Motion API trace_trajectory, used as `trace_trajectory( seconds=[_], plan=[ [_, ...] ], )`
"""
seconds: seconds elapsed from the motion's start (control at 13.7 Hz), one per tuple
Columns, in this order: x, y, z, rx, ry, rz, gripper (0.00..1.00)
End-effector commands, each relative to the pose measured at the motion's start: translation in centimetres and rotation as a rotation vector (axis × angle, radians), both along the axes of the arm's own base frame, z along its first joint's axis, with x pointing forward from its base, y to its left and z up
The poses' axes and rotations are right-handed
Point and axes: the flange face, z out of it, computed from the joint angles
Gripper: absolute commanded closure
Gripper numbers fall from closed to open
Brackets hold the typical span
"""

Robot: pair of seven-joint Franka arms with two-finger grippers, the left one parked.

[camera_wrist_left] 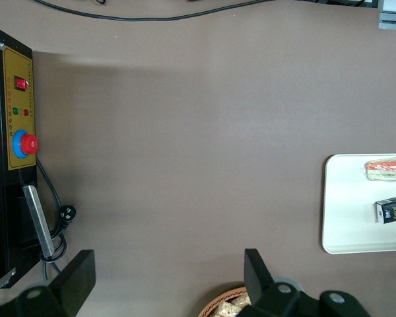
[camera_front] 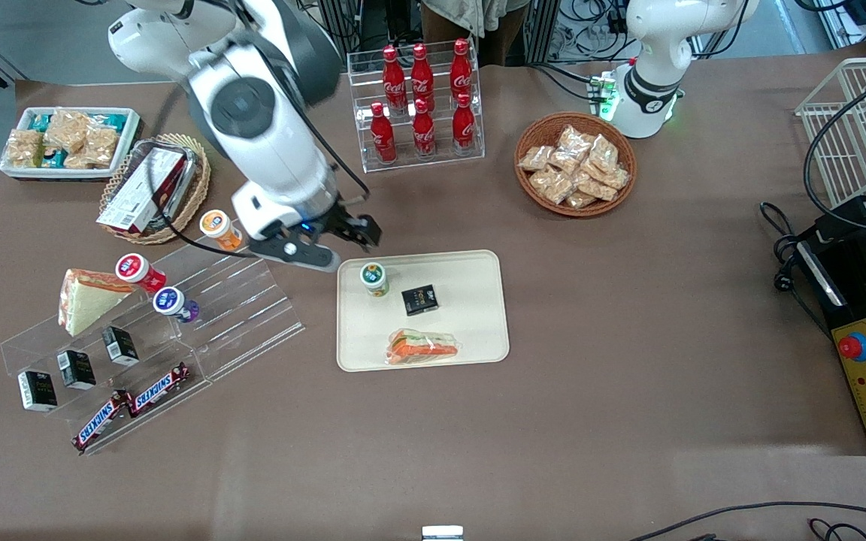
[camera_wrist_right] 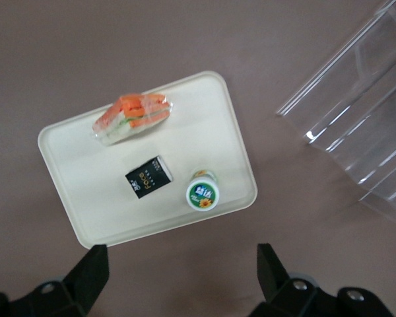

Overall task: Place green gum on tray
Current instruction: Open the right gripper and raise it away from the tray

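Note:
The green gum (camera_front: 374, 278) stands upright on the cream tray (camera_front: 470, 330), in the tray's corner nearest the working arm and farthest from the front camera. It also shows in the right wrist view (camera_wrist_right: 202, 193), on the tray (camera_wrist_right: 72, 185). My gripper (camera_front: 331, 244) hangs above the table just off that corner of the tray, raised clear of the gum. Its fingers (camera_wrist_right: 92, 271) are spread wide with nothing between them; the gripper (camera_wrist_right: 181, 277) is open and empty.
A small black box (camera_front: 419, 300) and a wrapped sandwich (camera_front: 422, 347) also lie on the tray. A clear acrylic step rack (camera_front: 237, 300) with orange-lidded (camera_front: 218, 228), red-lidded (camera_front: 136, 269) and purple-lidded (camera_front: 172, 302) bottles stands beside the tray. A cola rack (camera_front: 422, 98) and snack basket (camera_front: 576, 165) stand farther back.

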Motion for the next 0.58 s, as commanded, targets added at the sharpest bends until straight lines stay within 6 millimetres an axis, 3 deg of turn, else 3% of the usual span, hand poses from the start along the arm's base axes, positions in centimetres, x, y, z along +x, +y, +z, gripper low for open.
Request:
trace_trajectory(
  seconds=[0.0, 0.22, 0.44, 0.51],
  plan=[
    [0.1, -5.6, 5.3, -0.025, -0.055, 0.065, 0.00],
    [2.0, -15.6, 9.1, -0.030, -0.109, 0.192, 0.00],
    [4.1, -25.8, 9.5, -0.041, -0.117, 0.309, 0.00],
    [4.5, -28.1, 9.6, -0.019, -0.122, 0.341, 0.00]
  ],
)
